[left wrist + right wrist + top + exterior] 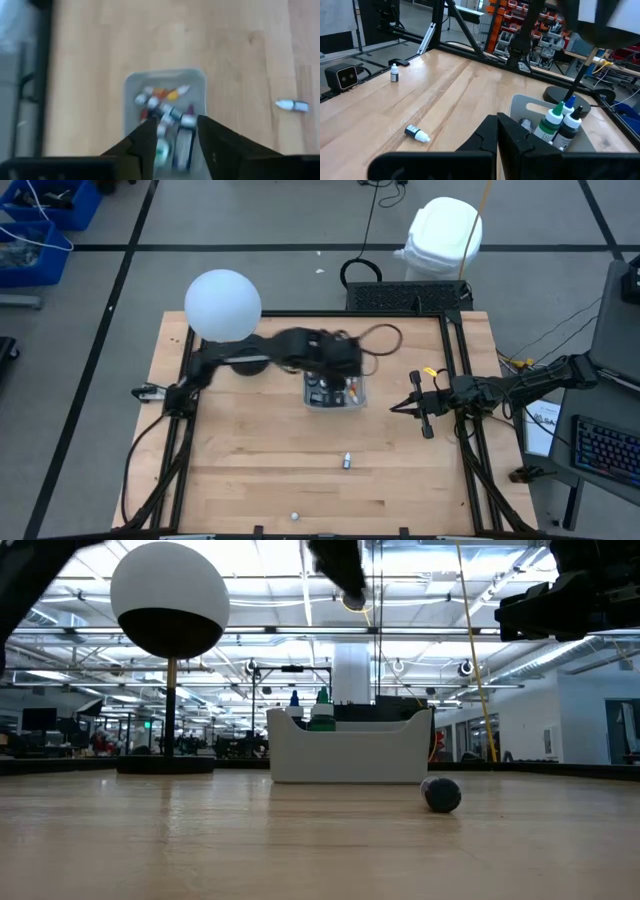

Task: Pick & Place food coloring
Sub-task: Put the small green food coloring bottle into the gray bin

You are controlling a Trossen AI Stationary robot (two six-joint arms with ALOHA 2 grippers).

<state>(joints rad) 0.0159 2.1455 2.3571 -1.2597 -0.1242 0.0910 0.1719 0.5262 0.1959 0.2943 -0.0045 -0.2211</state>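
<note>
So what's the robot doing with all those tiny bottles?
It's sorting little food coloring bottles into a clear tray in the middle of the wooden table. The left gripper hangs right above the tray with its jaws apart and nothing between them. Several bottles already sit in the tray. Two are not in it: one lying on its side in front of the tray, and one near the table's front edge. The right gripper waits beside the tray, jaws shut.
</note>
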